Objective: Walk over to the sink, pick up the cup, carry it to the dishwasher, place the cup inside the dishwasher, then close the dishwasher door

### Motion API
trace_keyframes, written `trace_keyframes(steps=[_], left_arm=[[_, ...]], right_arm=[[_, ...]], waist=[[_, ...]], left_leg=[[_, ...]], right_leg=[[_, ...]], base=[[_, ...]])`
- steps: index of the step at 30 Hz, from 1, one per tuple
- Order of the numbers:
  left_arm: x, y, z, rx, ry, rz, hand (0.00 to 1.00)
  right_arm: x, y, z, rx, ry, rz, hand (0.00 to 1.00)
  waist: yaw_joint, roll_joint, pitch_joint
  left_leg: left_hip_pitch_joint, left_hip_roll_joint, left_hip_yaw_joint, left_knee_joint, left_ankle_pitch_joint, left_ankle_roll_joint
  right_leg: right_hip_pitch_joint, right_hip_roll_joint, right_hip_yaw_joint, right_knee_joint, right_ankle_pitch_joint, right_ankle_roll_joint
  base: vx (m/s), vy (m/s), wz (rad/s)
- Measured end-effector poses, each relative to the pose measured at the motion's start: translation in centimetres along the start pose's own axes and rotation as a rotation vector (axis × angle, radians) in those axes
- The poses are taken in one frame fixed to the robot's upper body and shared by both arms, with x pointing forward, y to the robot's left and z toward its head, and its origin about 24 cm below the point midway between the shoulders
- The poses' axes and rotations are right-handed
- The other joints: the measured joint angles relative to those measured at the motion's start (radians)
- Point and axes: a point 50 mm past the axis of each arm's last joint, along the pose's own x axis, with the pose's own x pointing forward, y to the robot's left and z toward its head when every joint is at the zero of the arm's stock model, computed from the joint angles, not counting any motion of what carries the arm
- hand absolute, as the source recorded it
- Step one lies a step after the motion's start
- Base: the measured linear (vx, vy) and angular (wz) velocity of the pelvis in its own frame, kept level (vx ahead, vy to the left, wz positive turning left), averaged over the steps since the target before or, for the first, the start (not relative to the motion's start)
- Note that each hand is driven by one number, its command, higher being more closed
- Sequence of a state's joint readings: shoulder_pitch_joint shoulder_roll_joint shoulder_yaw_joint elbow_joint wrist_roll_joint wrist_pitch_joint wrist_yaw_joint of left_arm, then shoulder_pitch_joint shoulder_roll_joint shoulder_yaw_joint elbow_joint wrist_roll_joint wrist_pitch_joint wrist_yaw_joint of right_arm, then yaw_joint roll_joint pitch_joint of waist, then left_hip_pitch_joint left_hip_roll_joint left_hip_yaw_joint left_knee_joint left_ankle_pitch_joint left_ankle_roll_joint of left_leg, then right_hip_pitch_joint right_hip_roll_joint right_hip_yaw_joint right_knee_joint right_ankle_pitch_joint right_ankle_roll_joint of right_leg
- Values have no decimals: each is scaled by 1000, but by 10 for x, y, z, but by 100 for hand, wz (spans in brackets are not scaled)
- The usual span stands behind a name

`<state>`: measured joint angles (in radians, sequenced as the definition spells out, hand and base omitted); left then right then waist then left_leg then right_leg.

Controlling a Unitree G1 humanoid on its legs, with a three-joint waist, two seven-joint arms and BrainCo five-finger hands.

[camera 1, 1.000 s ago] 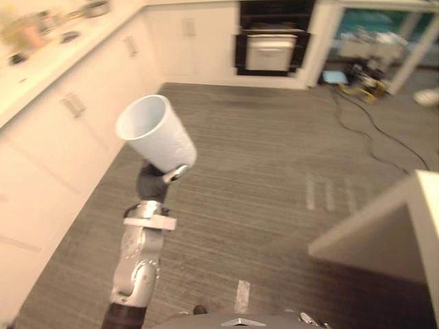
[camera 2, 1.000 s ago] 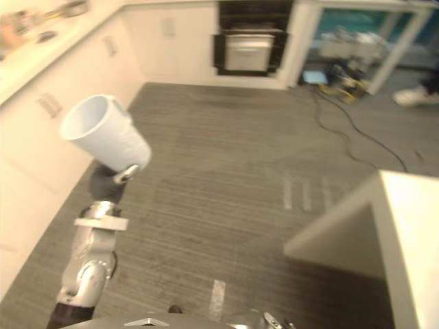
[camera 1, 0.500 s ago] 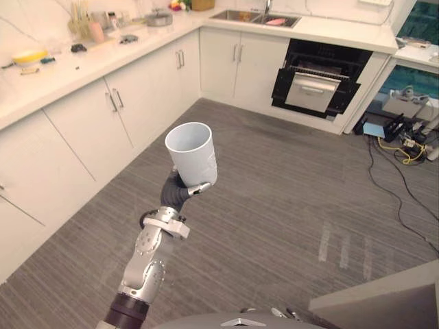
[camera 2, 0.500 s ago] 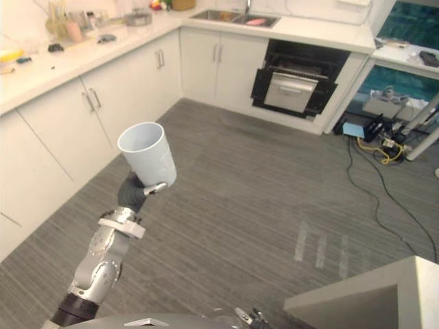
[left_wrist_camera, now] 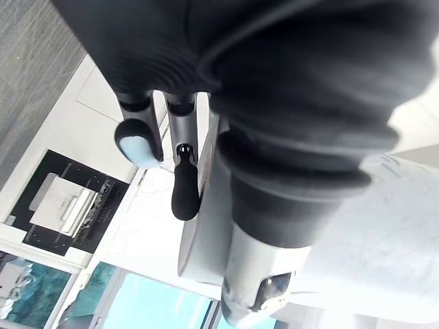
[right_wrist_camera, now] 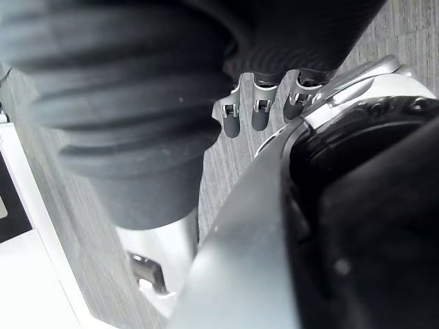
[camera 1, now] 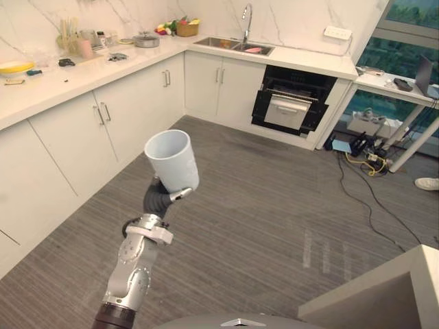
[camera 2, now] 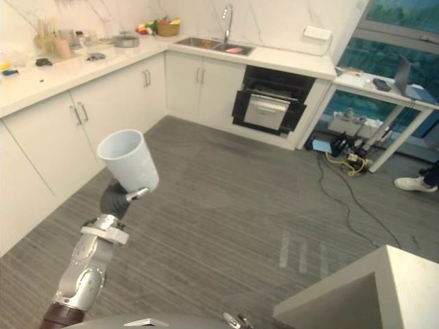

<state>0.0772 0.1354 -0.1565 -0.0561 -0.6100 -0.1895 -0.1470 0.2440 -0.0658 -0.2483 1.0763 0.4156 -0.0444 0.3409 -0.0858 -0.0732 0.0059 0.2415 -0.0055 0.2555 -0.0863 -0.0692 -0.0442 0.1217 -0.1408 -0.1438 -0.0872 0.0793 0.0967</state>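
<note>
Evidently mid-carry, the left hand point(camera 1: 156, 199) grips the cup point(camera 1: 171, 161), and next comes walking to what seems the open dishwasher point(camera 1: 293, 110), far right.

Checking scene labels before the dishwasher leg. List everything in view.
cup: one, white, mouth up, held in the left hand
dishwasher: one, black, looks open, under the far counter right of the sink
sink: one, steel, in the far counter
cabinets: a run, white, along the left and far walls
pot: one, grey, left counter
basket: one, tan, counter corner
bowl: one, yellow, left counter
desk: one, white, far right
cables: several, black and yellow, floor by the desk
table: one, white, near right corner
shoe: one, white, a person's, right floor
left hand: curled round the cup
right hand: above the floor
</note>
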Motion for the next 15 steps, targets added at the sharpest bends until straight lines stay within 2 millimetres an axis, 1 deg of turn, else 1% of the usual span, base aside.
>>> trace_keyframes(steps=[5,7,8,9,10,11,12,13,14,15], left_arm=[[-11,18,6,-37,-39,79,100],[-14,21,8,-37,-49,96,100],[-16,21,9,-43,-57,101,100],[-16,21,10,-51,-68,108,100],[-18,18,11,-67,-87,113,100],[-19,17,12,-75,-98,115,100],[-24,12,16,-93,-126,107,100],[-28,9,22,-96,-156,91,100],[-30,7,25,-96,-172,80,100],[-32,3,29,-109,-206,61,100]], right_arm=[[-7,-9,-7,192,-26,18,0],[-8,-10,-8,221,-26,21,0],[-8,-11,-9,233,-28,17,0],[-8,-10,-8,252,-39,20,0],[-8,-10,-7,262,-52,27,0],[-8,-11,-5,265,-62,30,0],[-8,-11,0,257,-75,38,0],[-7,-9,4,255,-92,52,0],[-7,-9,5,258,-98,56,0],[-8,-10,9,257,-111,61,0]], waist=[[0,9,-14],[3,11,-12],[3,9,-11],[7,12,-4],[14,28,13],[15,41,22],[25,57,33],[29,59,39],[30,63,42],[38,79,53]], left_leg=[[8,18,-12,6,-11,-10],[14,23,-13,9,-15,-13],[-4,29,-12,51,-42,-14],[-34,42,-11,132,-88,-17],[-71,74,-9,256,-160,-23],[-85,97,-10,319,-195,-29],[-118,132,-6,458,-233,-31],[-211,170,-11,671,-231,-32],[-260,191,-16,773,-213,-37],[-325,220,-35,919,-160,-38]], right_leg=[[12,17,-6,6,-7,-10],[18,23,-6,7,-12,-17],[19,24,0,12,-18,-15],[16,26,1,34,-35,-11],[14,37,3,86,-75,-9],[10,47,5,120,-102,-14],[-10,60,28,198,-157,-17],[-39,64,34,276,-210,-17],[-50,68,37,308,-229,-20],[-56,78,51,344,-253,-27]], base=[[35,-29,3],[35,-52,4],[-1,-37,-3],[-7,-62,-3],[-5,-52,-5],[4,-60,-14],[-30,-3,-19],[-34,-30,-20],[-10,-39,-14],[64,-33,-13]])
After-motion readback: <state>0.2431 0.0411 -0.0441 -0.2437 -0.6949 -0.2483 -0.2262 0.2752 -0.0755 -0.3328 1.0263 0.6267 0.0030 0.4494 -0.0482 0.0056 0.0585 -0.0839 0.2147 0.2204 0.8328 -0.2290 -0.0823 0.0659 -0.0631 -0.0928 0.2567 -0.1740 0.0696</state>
